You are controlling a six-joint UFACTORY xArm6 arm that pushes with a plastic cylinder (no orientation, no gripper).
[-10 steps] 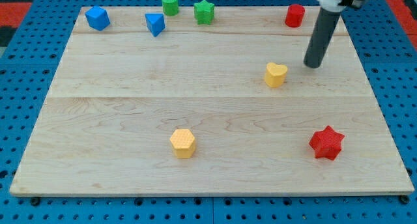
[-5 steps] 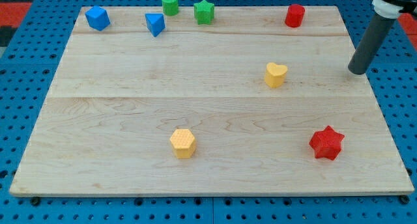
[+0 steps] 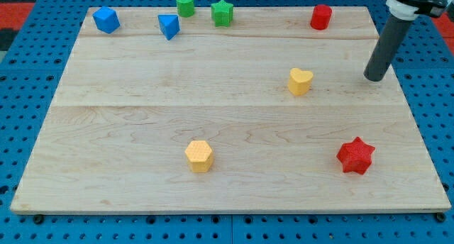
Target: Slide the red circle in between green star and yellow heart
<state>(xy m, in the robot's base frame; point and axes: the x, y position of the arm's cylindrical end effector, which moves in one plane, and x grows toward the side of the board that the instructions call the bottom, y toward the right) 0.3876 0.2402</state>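
The red circle (image 3: 320, 17) sits near the board's top right edge. The green star (image 3: 222, 13) is at the top, left of centre-right. The yellow heart (image 3: 300, 81) lies right of the board's middle. My tip (image 3: 374, 78) rests on the board near its right edge, to the right of the yellow heart and below and right of the red circle. It touches no block.
A green circle (image 3: 185, 3) stands at the top edge beside the green star. Two blue blocks (image 3: 106, 20) (image 3: 169, 25) lie at the top left. A yellow hexagon (image 3: 199, 155) is at lower middle. A red star (image 3: 355, 156) is at lower right.
My tip swung right towards the board's right edge, then came back a little to the left. No block has moved.
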